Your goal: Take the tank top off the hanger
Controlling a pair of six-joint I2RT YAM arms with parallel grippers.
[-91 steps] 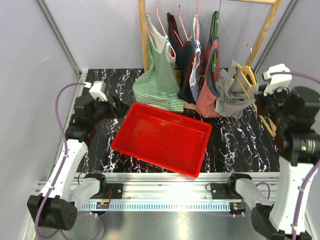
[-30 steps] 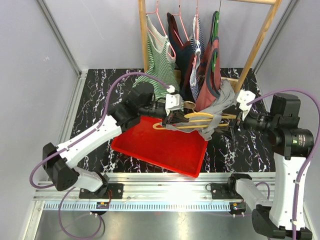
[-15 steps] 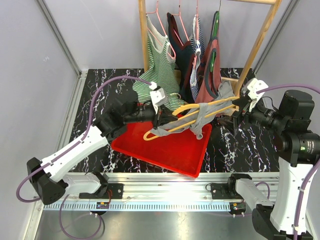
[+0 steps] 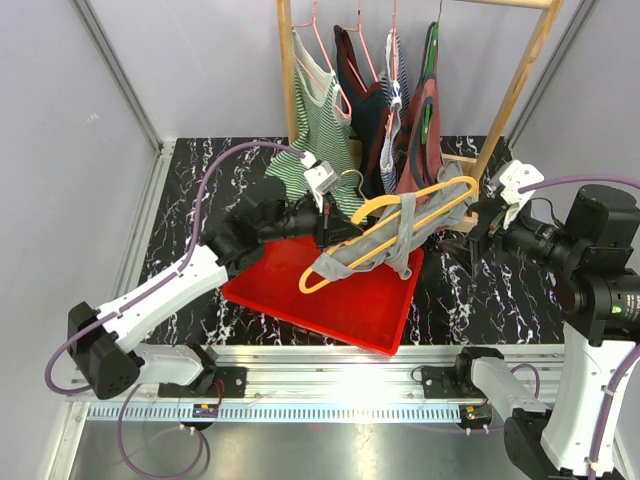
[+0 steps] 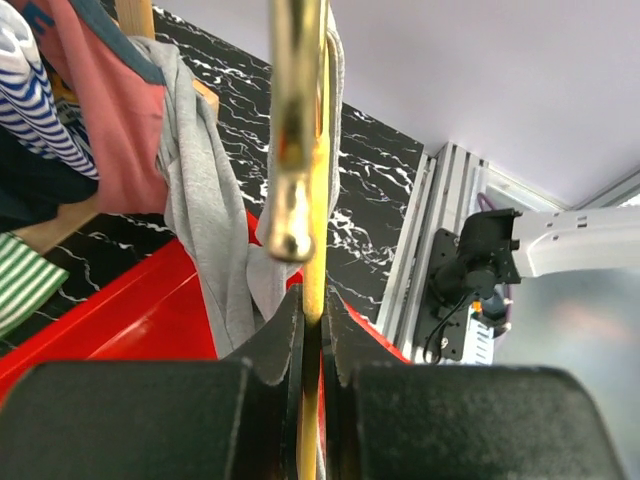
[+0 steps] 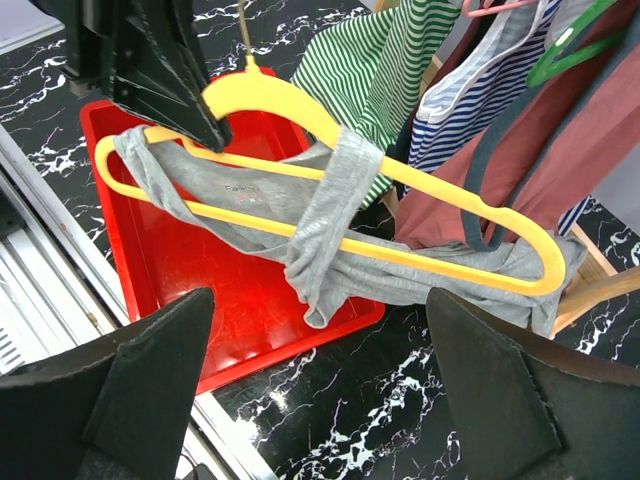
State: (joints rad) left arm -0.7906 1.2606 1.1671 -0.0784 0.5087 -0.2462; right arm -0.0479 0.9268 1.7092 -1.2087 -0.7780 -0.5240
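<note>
A yellow hanger (image 4: 420, 208) hangs tilted in the air above the red tray (image 4: 300, 300), its right end higher. The grey tank top (image 4: 385, 255) is wound round its bars and droops below them. My left gripper (image 4: 335, 228) is shut on the hanger near its hook. In the left wrist view the thin yellow bar (image 5: 312, 200) is pinched between the fingers, with grey cloth (image 5: 205, 230) beside it. My right gripper (image 4: 478, 232) stands open just past the hanger's right end and touches nothing. Its wrist view shows hanger (image 6: 420, 180) and tank top (image 6: 330, 230) beyond its gripper (image 6: 320, 300).
A wooden rack (image 4: 288, 60) at the back carries several hung garments: a green striped top (image 4: 320, 130), dark and blue-striped ones, and a pink one (image 4: 415, 165) close behind the hanger's right end. The tray lies on black marbled table (image 4: 500, 290).
My right gripper has opened wide and now stands to the right of the hanger. The left gripper has swung the hanger so its right end rose.
</note>
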